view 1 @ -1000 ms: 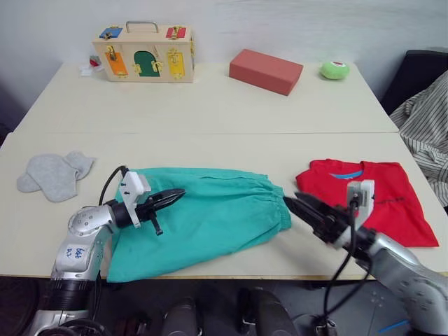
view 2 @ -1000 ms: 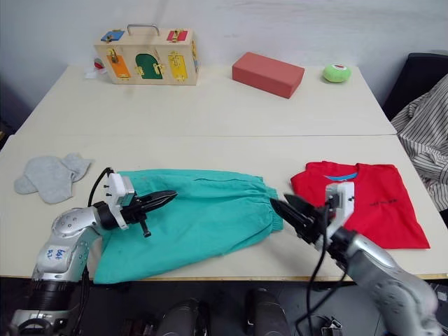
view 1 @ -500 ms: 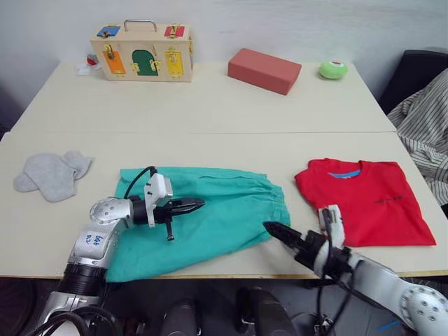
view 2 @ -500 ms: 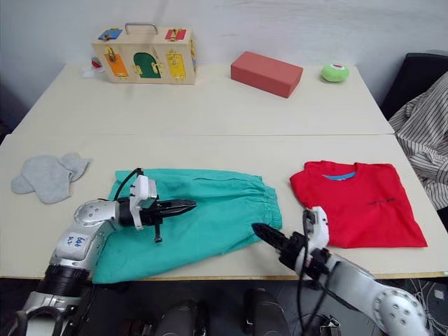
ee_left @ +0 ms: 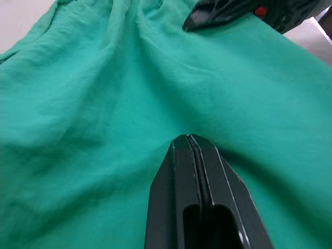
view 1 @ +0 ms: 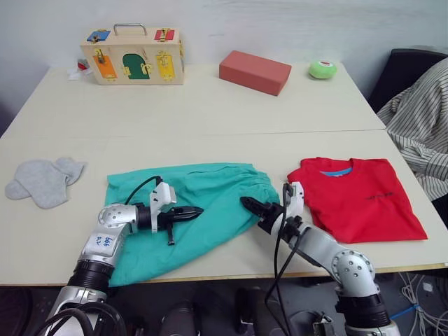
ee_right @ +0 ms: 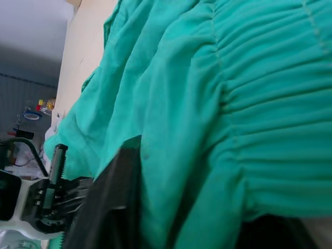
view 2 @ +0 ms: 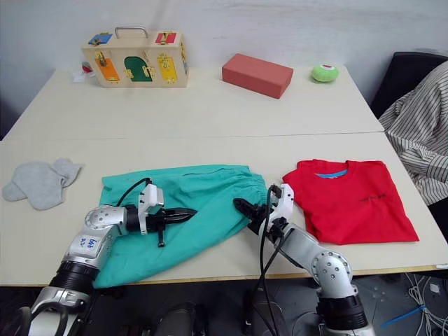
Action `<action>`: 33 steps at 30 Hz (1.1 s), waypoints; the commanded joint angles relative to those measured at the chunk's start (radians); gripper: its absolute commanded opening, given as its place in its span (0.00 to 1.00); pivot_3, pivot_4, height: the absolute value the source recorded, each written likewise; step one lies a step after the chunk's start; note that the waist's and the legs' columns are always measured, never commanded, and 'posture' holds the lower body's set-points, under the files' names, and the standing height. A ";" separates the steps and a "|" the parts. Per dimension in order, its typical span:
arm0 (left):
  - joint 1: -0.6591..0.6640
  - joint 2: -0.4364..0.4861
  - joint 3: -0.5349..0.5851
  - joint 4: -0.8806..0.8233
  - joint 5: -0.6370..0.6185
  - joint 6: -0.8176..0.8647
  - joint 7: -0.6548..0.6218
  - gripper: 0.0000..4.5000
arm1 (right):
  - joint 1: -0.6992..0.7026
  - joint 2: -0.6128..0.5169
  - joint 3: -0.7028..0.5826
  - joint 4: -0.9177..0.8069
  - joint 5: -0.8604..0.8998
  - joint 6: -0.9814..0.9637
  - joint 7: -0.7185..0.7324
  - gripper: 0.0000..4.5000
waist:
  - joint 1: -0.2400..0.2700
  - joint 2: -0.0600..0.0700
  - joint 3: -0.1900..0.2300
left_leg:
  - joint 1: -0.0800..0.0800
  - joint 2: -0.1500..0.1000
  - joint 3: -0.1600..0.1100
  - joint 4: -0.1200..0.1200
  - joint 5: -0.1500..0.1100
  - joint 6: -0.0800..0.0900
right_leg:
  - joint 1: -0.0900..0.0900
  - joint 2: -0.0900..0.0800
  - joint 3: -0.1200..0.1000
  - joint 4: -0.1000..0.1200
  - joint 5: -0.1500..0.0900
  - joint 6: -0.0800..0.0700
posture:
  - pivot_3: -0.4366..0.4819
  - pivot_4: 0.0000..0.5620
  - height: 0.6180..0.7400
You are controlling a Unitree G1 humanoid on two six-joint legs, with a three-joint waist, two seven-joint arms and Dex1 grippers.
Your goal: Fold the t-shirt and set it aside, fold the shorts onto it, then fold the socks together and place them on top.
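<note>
Pale desk (view 1: 210, 115) against a light wall, with garments laid along its near half and both pincers on the shorts.
The teal shorts (view 1: 210, 189) lie spread flat at the near centre; the folded red t-shirt (view 1: 357, 199) rests just to their right, and the grey socks (view 1: 42, 180) lie well apart at the left. The left pincer (view 1: 196, 210) is clenched with nothing between its fingers, its tip over the middle of the shorts. The right pincer (view 1: 248, 204) sits at the gathered waistband with teal cloth bunched between its black fingers, so it appears to be grasping the shorts. Along the far edge stand a wooden latch box (view 1: 133, 56), a salmon-red block (view 1: 255, 71) and a small green ball (view 1: 323, 69).
</note>
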 commanded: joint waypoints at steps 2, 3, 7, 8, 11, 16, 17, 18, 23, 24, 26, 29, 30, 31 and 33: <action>0.046 -0.015 0.007 -0.006 0.002 0.000 0.016 0.00 | -0.003 0.069 0.009 0.096 -0.202 -0.085 0.103 0.05 | -0.005 -0.004 -0.006 | 0.001 0.000 -0.001 -0.002 0.002 -0.002 | 0.001 0.000 -0.001 0.000 0.000 0.000 | 0.48 0.27 1.00; 0.051 -0.017 0.013 -0.012 -0.001 0.000 0.024 0.00 | 0.005 0.072 -0.003 0.085 -0.232 -0.101 0.124 0.01 | -0.004 -0.003 -0.008 | 0.001 0.000 -0.001 -0.003 0.002 -0.002 | 0.001 0.000 -0.001 0.000 0.000 0.000 | 0.48 0.27 1.00; 0.048 -0.025 0.049 -0.070 -0.027 0.027 0.069 0.00 | 0.051 0.051 -0.060 0.007 -0.369 -0.218 0.211 0.01 | 0.003 0.000 -0.009 | 0.000 -0.001 -0.001 -0.003 0.002 -0.002 | 0.000 -0.002 -0.001 -0.001 0.000 0.000 | 0.48 0.27 1.00; 0.046 -0.025 0.056 -0.090 -0.031 0.037 0.081 0.00 | 0.064 0.042 -0.072 -0.013 -0.404 -0.249 0.232 0.01 | 0.009 0.000 -0.009 | -0.001 -0.002 -0.001 -0.003 0.002 -0.002 | -0.001 -0.002 -0.001 -0.001 0.000 0.000 | 0.48 0.27 1.00; 0.042 -0.022 0.072 -0.148 -0.033 0.068 0.123 0.00 | 0.102 0.020 -0.125 -0.071 -0.497 -0.335 0.256 0.01 | 0.025 0.003 -0.007 | -0.004 -0.004 -0.004 -0.003 0.002 -0.001 | -0.002 -0.004 -0.002 -0.002 0.000 0.000 | 0.48 0.27 1.00; 0.034 -0.015 0.087 -0.194 -0.018 0.111 0.180 0.00 | 0.147 -0.030 -0.197 -0.165 -0.623 -0.404 0.281 0.01 | 0.028 0.007 -0.004 | -0.008 -0.005 -0.003 -0.002 0.001 -0.002 | -0.004 -0.005 -0.003 -0.007 0.000 0.001 | 0.48 0.27 1.00; 0.031 -0.016 0.091 -0.199 -0.022 0.125 0.192 0.00 | 0.154 -0.045 -0.205 -0.185 -0.645 -0.403 0.284 0.01 | 0.024 0.007 -0.004 | -0.010 -0.005 -0.003 -0.003 0.001 -0.003 | -0.006 -0.004 -0.004 -0.008 0.000 0.001 | 0.48 0.27 1.00; 0.026 -0.020 0.094 -0.198 -0.024 0.136 0.206 0.00 | 0.162 -0.072 -0.202 -0.203 -0.691 -0.402 0.288 0.01 | 0.020 0.007 -0.004 | -0.013 -0.005 -0.003 -0.003 0.001 -0.003 | -0.009 -0.004 -0.004 -0.007 0.000 0.001 | 0.48 0.27 1.00; -0.008 -0.027 0.064 -0.161 0.007 0.141 0.226 0.00 | 0.147 -0.194 -0.105 -0.291 -0.878 -0.373 0.352 0.01 | 0.013 0.007 -0.004 | -0.017 -0.005 0.000 -0.002 0.003 -0.004 | -0.015 -0.003 -0.003 -0.005 0.000 0.001 | 0.48 0.27 1.00; -0.019 -0.031 0.054 -0.144 0.024 0.155 0.245 0.00 | 0.101 -0.226 -0.026 -0.319 -0.920 -0.338 0.392 0.01 | 0.011 0.007 -0.004 | -0.017 -0.004 0.000 -0.002 0.003 -0.005 | -0.015 -0.003 -0.003 -0.005 0.000 0.001 | 0.48 0.27 1.00; -0.031 -0.036 0.044 -0.127 0.044 0.177 0.267 0.00 | 0.029 -0.242 0.072 -0.351 -0.969 -0.286 0.433 0.01 | 0.004 0.007 -0.003 | -0.015 -0.004 0.002 -0.002 0.003 -0.005 | -0.016 -0.003 -0.002 -0.003 0.000 0.001 | 0.48 0.27 1.00; -0.013 -0.021 0.044 -0.126 0.050 0.207 0.268 0.00 | -0.064 -0.214 0.167 -0.354 -0.966 -0.182 0.473 0.01 | 0.007 0.007 -0.003 | -0.014 -0.003 -0.001 -0.003 0.004 -0.004 | -0.016 -0.002 -0.003 0.000 0.000 0.001 | 0.48 0.27 1.00; -0.005 -0.014 0.046 -0.128 0.053 0.215 0.269 0.00 | -0.092 -0.194 0.187 -0.347 -0.969 -0.147 0.470 0.01 | 0.010 0.007 -0.003 | -0.015 -0.003 -0.002 -0.003 0.005 -0.006 | -0.016 -0.001 -0.003 0.001 0.000 0.000 | 0.48 0.27 1.00; -0.001 -0.011 0.047 -0.130 0.055 0.222 0.270 0.00 | -0.109 -0.180 0.195 -0.342 -0.972 -0.122 0.466 0.01 | 0.012 0.007 -0.003 | -0.015 -0.003 -0.003 -0.002 0.007 -0.008 | -0.017 -0.001 -0.003 0.003 -0.001 -0.001 | 0.48 0.27 1.00; 0.017 0.003 0.050 -0.132 0.061 0.233 0.271 0.00 | -0.161 -0.139 0.220 -0.300 -0.979 -0.076 0.467 0.01 | 0.014 0.007 -0.003 | -0.015 -0.003 -0.003 -0.002 0.007 -0.009 | -0.017 -0.002 -0.003 0.004 -0.001 -0.002 | 0.48 0.27 1.00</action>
